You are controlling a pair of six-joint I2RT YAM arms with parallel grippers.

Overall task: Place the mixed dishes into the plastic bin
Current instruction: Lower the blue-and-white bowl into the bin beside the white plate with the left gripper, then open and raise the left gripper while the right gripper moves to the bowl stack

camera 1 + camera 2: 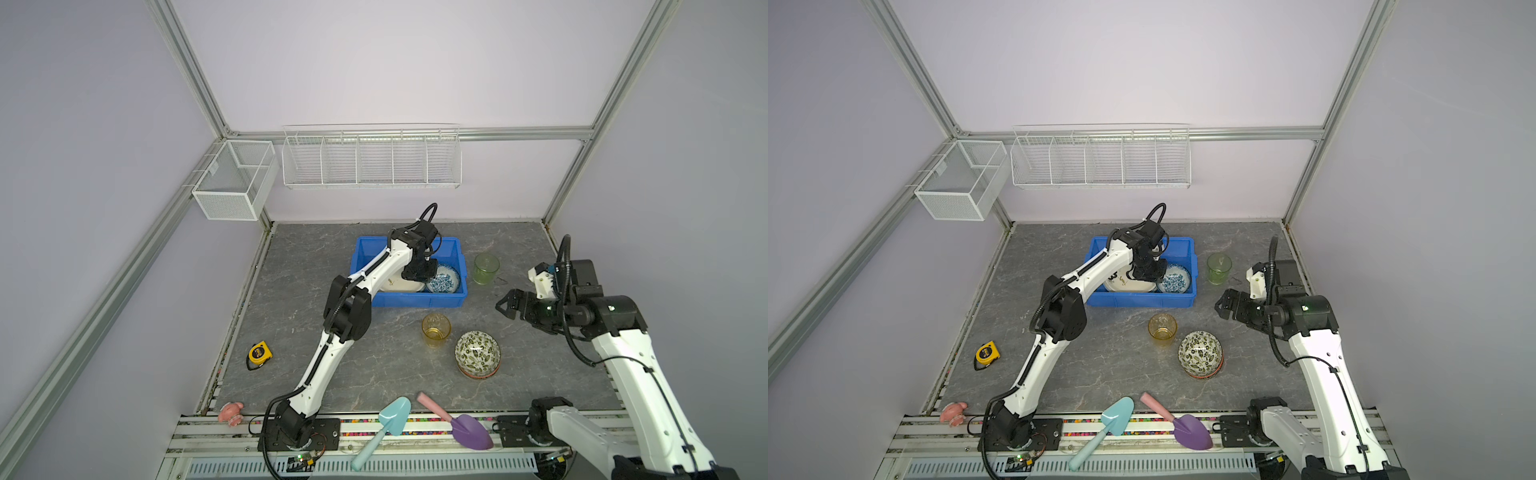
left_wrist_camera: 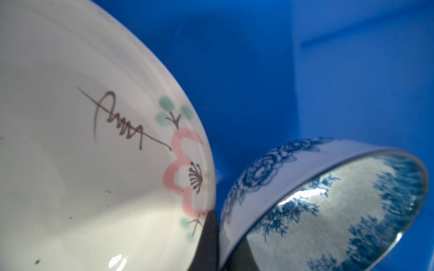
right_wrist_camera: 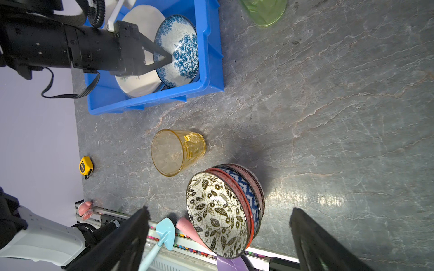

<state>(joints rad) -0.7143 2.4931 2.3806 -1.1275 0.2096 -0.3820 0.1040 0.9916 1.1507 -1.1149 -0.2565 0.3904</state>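
Note:
The blue plastic bin (image 1: 415, 305) (image 1: 1142, 300) (image 3: 211, 47) stands at the back middle of the table. In it lie a cream scribbled plate (image 1: 399, 284) (image 2: 70, 164) and a tilted blue-white bowl (image 1: 446, 280) (image 1: 1177, 280) (image 3: 185, 51). My left gripper (image 1: 430, 274) (image 2: 225, 234) (image 3: 169, 58) reaches into the bin, shut on that bowl's rim. An amber tumbler (image 1: 435, 330) (image 3: 176, 151), a green tumbler (image 1: 486, 269) (image 3: 264, 11) and a stack of bowls with a dark leafy one (image 1: 478, 353) (image 3: 218, 211) on top stand on the table. My right gripper (image 1: 500, 305) (image 3: 219, 210) hovers open, right of them, holding nothing.
A yellow tape measure (image 1: 259, 353) lies at the left. Teal (image 1: 392, 417) and purple (image 1: 469, 430) toy shovels rest on the front edge, with a pink object (image 1: 230, 412) at the front left. White wire baskets (image 1: 370, 160) hang on the back wall.

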